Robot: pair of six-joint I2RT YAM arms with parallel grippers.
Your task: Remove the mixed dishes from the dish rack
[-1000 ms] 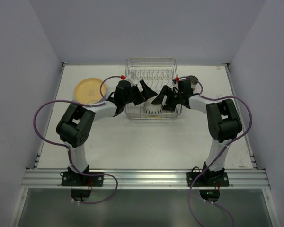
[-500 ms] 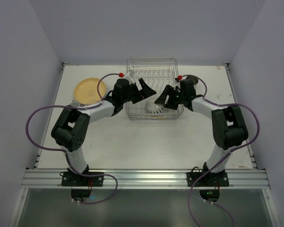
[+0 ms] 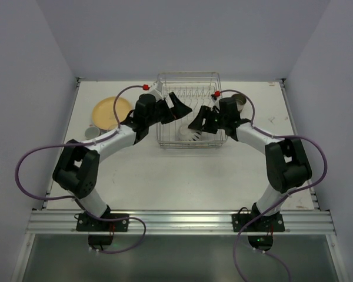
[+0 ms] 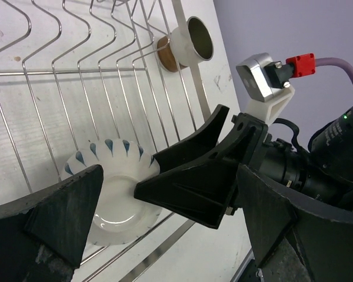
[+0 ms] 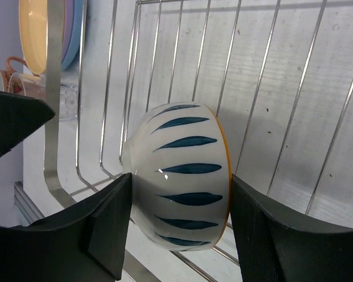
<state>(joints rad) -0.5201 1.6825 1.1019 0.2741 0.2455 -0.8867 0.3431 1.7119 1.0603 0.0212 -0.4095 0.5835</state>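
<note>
The setting was a robotics lab cell. Plain lavender walls [image 3: 23,70] enclosed a white table [image 3: 182,176], and an aluminium rail [image 3: 182,222] at its near edge held the arm bases [image 3: 97,222].

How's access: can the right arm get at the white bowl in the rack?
Probably yes: the right gripper straddles the white bowl on both sides in the dish rack, no wire between. The open left gripper hangs nearby, clear of it.

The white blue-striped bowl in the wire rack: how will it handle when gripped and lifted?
Probably rigid and breakable: the white blue-striped bowl looks like glazed ceramic. Its glossy, curved wall may slip in the right pincer. Lying upside down on the silver wire rack, it could shift if nudged.
</note>
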